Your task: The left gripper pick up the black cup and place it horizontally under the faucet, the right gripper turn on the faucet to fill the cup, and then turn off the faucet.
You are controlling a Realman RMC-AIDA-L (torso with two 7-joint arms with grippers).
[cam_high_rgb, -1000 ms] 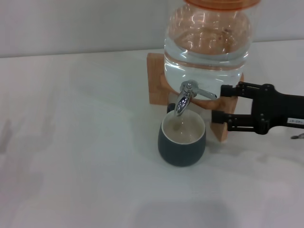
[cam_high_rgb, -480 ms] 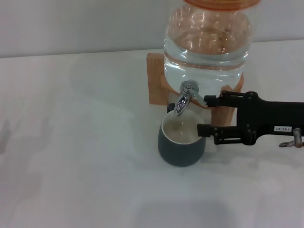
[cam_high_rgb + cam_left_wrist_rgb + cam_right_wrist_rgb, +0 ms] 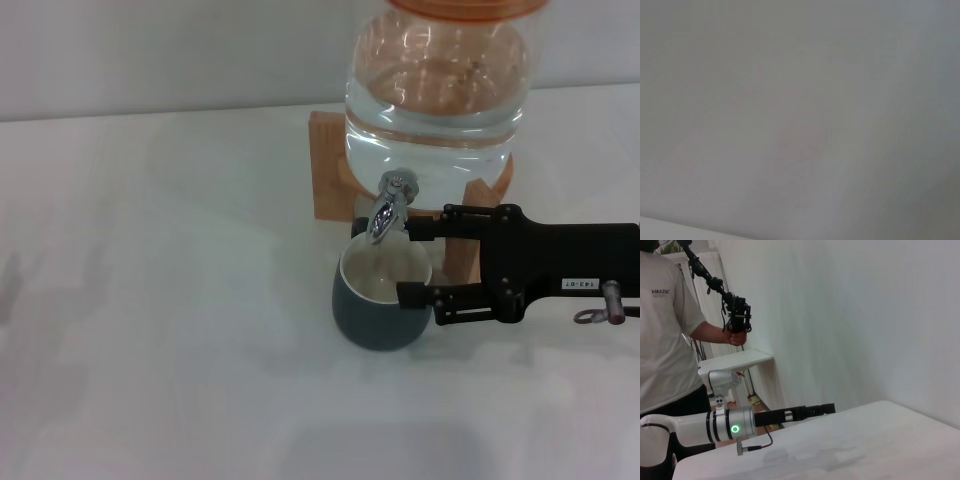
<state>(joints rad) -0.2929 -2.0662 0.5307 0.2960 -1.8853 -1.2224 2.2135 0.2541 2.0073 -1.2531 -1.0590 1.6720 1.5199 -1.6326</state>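
The black cup point(image 3: 383, 302) stands upright on the white table, right under the faucet point(image 3: 388, 212) of the glass water jar. My right gripper point(image 3: 411, 262) comes in from the right with its fingers apart. The upper finger point(image 3: 430, 228) lies at the faucet's right side, where the lever is hidden. The lower finger point(image 3: 420, 296) is at the cup's right wall. My left gripper point(image 3: 827, 409) is out of the head view. It shows only in the right wrist view, on the white-and-silver arm with the green light point(image 3: 732, 429), held over the table away from the cup.
The glass water jar point(image 3: 435, 90) with an orange lid sits on a wooden stand point(image 3: 325, 170) at the back. A person point(image 3: 665, 340) holding a hand-held device stands beyond the table. The left wrist view shows only a plain pale surface.
My right gripper has moved left, from beside the wooden stand to the faucet and the cup's right side. The cup has not moved.
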